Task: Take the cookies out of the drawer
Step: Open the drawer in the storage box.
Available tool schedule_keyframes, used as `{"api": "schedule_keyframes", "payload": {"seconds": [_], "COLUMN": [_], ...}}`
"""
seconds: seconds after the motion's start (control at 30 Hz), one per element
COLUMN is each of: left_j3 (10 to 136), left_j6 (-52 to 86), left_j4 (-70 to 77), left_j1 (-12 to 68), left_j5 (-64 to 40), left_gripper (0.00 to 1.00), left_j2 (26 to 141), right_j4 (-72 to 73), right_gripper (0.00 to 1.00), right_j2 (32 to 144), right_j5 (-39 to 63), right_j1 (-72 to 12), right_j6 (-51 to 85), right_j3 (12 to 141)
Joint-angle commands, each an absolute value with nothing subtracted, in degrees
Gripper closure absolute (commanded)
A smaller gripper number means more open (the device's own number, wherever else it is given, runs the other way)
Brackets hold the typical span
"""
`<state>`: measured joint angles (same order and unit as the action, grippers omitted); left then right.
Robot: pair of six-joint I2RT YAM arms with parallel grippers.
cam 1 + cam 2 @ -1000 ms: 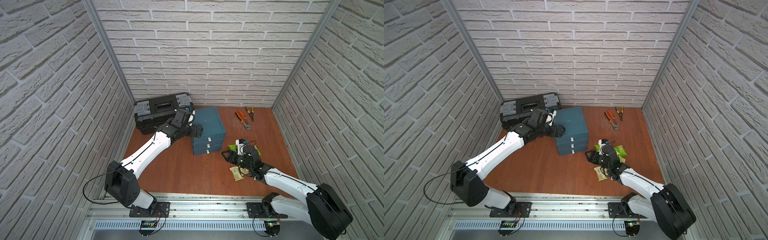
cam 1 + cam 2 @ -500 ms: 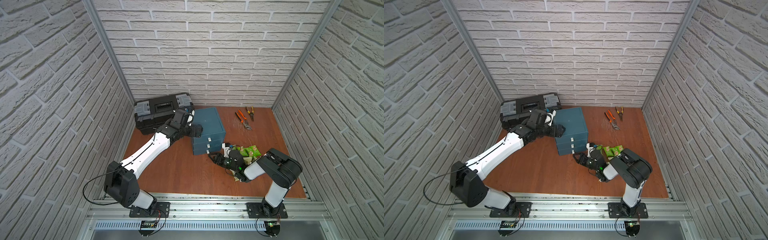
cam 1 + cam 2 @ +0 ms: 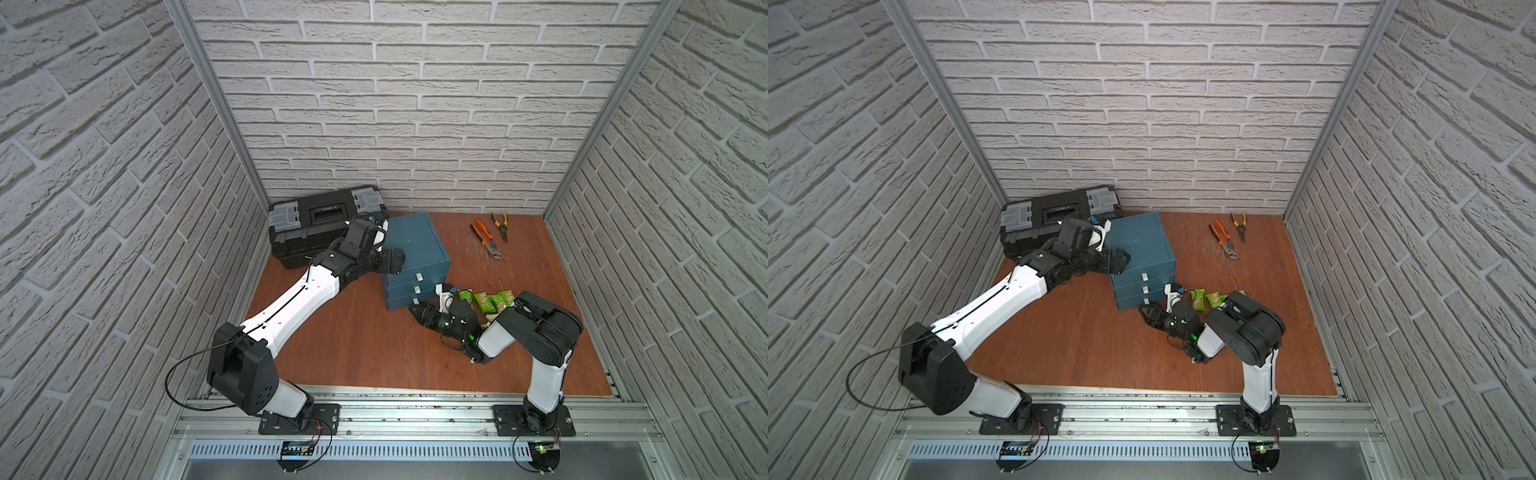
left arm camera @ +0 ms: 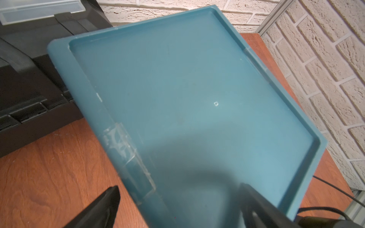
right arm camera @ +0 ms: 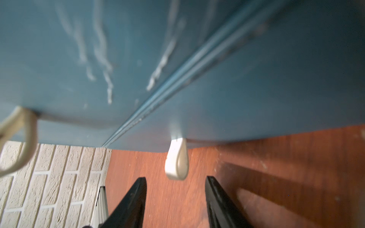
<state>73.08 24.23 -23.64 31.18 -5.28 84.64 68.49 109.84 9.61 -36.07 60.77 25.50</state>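
Swinging round to the cabinet front, your right hand (image 5: pixel 175 178) now points at the white handle (image 5: pixel 176 159) of the lowest drawer (image 3: pixel 400 302); a second ago it hung over the packets. Its fingers have drawn in to a partial spread and hold nothing. The handle sits just ahead of the tips, not yet between them. That reads as you going back for more, though all three drawers look shut, so what is left inside cannot be told. Your left hand (image 4: pixel 179 187) stands open astride the top edge of the blue cabinet (image 3: pixel 415 241), one finger over the top and one beside it. The cookies (image 3: pixel 484 301) already out lie on the counter (image 3: pixel 353 345) just beside the cabinet, behind your right arm.
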Motion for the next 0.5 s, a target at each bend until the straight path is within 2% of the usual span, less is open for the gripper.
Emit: {"api": "schedule_keyframes", "payload": {"seconds": [0.0, 0.17, 0.3, 0.47], "left_j3": [70.8, 70.7, 70.3, 70.0], "left_j6": [23.7, 23.6, 23.5, 23.4], "left_j4": [-27.6, -27.5, -27.7, -27.8], "left_j1": [31.0, 31.0, 31.2, 31.1], "left_j5": [-5.2, -5.3, -5.0, -4.6], "left_gripper": [0.01, 0.01, 0.02, 0.02], "left_j2": [84.5, 84.7, 84.3, 83.8], "right_j4": [79.3, 80.2, 80.4, 79.9], "right_gripper": [0.50, 0.54, 0.64, 0.87], "right_j2": [111.4, 112.9, 112.9, 115.4], "right_j5": [3.4, 4.6, 2.6, 3.1], "right_j1": [-36.2, -36.4, -36.4, -36.6], "right_j6": [64.5, 65.6, 66.0, 66.1], "right_j3": [23.6, 26.0, 25.8, 27.0]}}
